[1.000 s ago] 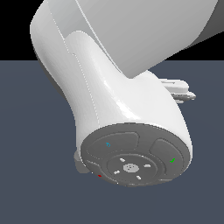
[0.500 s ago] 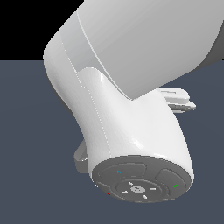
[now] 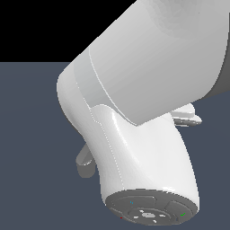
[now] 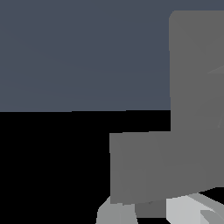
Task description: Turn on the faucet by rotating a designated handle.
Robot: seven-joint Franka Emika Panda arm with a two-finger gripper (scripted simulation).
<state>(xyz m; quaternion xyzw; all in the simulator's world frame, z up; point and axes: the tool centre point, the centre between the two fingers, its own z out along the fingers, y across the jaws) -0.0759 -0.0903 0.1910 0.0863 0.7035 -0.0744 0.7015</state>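
The exterior view is about half filled by the white arm, whose rounded link ends in a grey disc-shaped cap facing the camera near the bottom edge. Behind it lies a flat blue-grey floor under a black background. Two small pale grey pieces project from behind the arm, one at the exterior view's left and one at the exterior view's right; their identity cannot be determined. In the wrist view, the faucet appears as a dull grey blocky mass very close to the camera, with a tall rectangular section rising above a wider, lower block. The handle cannot be distinguished as a separate part in either view. The tool shows only as pale grey finger sections at the frame edge, directly against the lower block of the faucet. Whether the fingers are spread or closed, and whether they grip anything, cannot be told.
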